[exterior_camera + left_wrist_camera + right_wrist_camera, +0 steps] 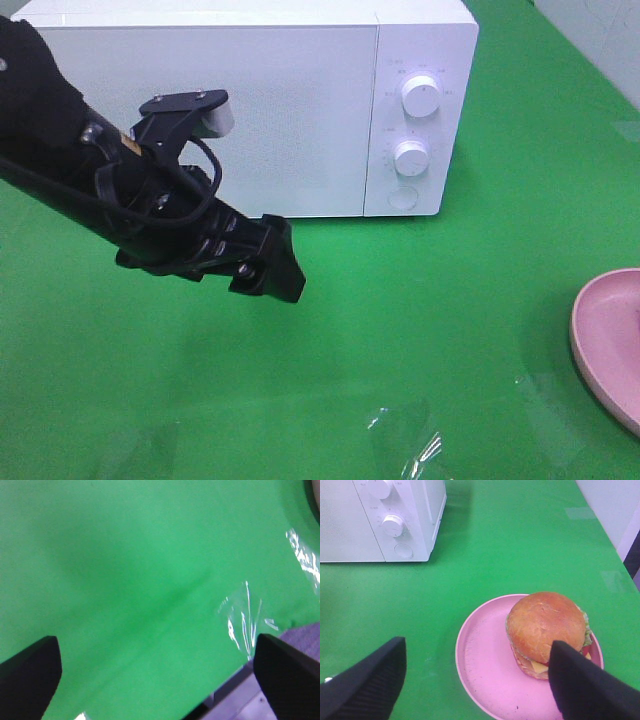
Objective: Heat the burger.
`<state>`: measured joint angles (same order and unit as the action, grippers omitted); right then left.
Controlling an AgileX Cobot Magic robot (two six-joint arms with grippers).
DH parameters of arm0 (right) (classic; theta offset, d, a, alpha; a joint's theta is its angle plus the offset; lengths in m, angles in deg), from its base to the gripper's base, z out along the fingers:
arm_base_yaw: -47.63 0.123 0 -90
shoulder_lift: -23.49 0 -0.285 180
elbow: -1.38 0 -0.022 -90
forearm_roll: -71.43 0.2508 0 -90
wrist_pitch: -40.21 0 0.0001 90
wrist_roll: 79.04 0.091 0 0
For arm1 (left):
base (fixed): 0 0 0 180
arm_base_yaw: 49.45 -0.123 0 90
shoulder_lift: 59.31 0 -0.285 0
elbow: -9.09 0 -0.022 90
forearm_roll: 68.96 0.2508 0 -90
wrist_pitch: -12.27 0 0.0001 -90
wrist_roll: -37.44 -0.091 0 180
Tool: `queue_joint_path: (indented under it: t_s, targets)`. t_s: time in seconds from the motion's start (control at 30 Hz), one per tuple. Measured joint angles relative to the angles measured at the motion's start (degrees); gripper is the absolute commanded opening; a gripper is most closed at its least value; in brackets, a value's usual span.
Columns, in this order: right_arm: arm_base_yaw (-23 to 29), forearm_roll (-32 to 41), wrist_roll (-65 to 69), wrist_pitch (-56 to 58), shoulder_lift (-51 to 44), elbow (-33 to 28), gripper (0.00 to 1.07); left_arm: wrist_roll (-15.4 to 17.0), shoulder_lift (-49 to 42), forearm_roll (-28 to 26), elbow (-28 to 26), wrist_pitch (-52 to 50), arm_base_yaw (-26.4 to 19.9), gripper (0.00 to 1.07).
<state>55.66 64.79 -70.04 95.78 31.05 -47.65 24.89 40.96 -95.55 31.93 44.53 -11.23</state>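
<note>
**Two open grippers, burger resting on the pink plate**

One burger (546,627) is seen in the right wrist view, seated upright on a round pink plate (485,665), bun dome facing up. Being round, it shows no long axis; its stack runs vertically, with lettuce and a yellow cheese edge visible under the bun. It sits off-centre on the plate, toward the rim farther from the microwave. The right gripper (477,680) is held above the plate with its jaws spread wide; nothing is clasped between them, and one dark finger (585,685) overlaps the burger's edge in the picture.

The white microwave (250,110) stands at the back of the green table (420,330) with its door closed and two round knobs (420,97) on its panel. In the high view only a slice of the plate is seen at the right edge.

The left gripper (157,675) is held over bare green cloth in front of the microwave, jaws wide apart and empty. Patches of clear tape (245,620) are seen on the cloth near the table edge.
</note>
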Motion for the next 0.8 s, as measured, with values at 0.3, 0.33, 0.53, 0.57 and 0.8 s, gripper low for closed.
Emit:
queue_joint_path:
  t_s: [0.3, 0.33, 0.53, 0.57, 0.8]
  targets:
    - [0.0, 0.0, 0.0, 0.0, 0.0, 0.0, 0.76, 10.77, -7.85, 10.6, 0.0, 11.63, 0.0, 0.97]
    - [0.0, 0.0, 0.0, 0.0, 0.0, 0.0, 0.76, 10.77, -7.85, 10.6, 0.0, 11.63, 0.0, 0.97]
    - [0.0, 0.0, 0.0, 0.0, 0.0, 0.0, 0.76, 25.67, -12.78, 26.01, 0.0, 18.91, -1.49, 0.97]
    - [0.0, 0.0, 0.0, 0.0, 0.0, 0.0, 0.76, 25.67, -12.78, 26.01, 0.0, 18.91, -1.49, 0.97]
    - [0.0, 0.0, 0.0, 0.0, 0.0, 0.0, 0.76, 20.57, -17.25, 22.52, 0.0, 26.18, -15.07, 0.97]
